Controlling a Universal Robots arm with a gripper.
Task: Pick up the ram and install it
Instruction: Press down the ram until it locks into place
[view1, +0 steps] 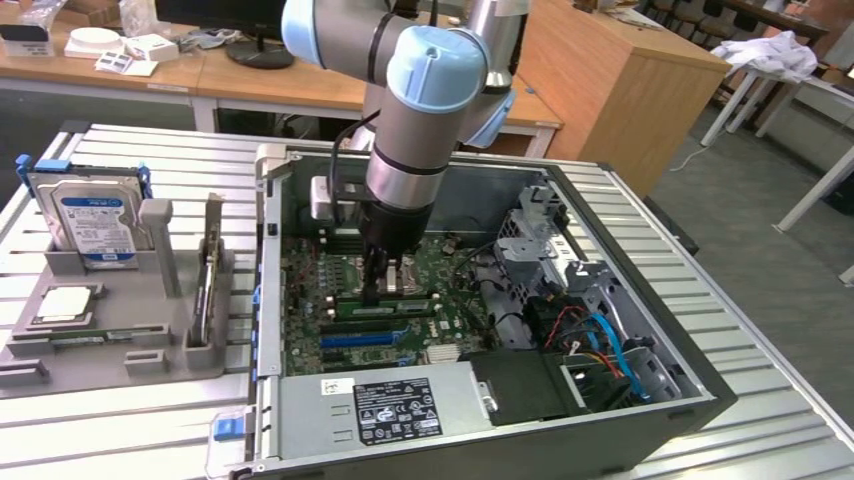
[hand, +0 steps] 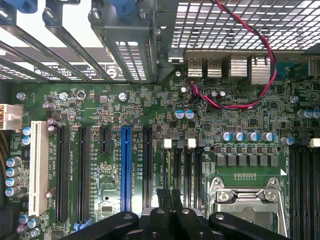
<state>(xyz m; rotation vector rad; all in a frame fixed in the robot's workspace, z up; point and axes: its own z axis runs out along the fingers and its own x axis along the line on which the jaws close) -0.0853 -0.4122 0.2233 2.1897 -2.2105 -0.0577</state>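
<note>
Near the middle of the exterior frame, the claw (view1: 384, 283) is seen pressed together, lowered onto the ram (view1: 387, 308), which lies flat-edged in a motherboard (view1: 350, 290) slot inside the open computer case (view1: 667, 400).

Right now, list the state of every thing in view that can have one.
gripper: shut, down inside the case over the motherboard.
ram: lying along a memory slot under the gripper; whether it is fully seated cannot be told.
computer case: side panel off, lying open on the table.
hard drive: upright in the grey holder, outside the case.
processor socket: lid shut.
</note>
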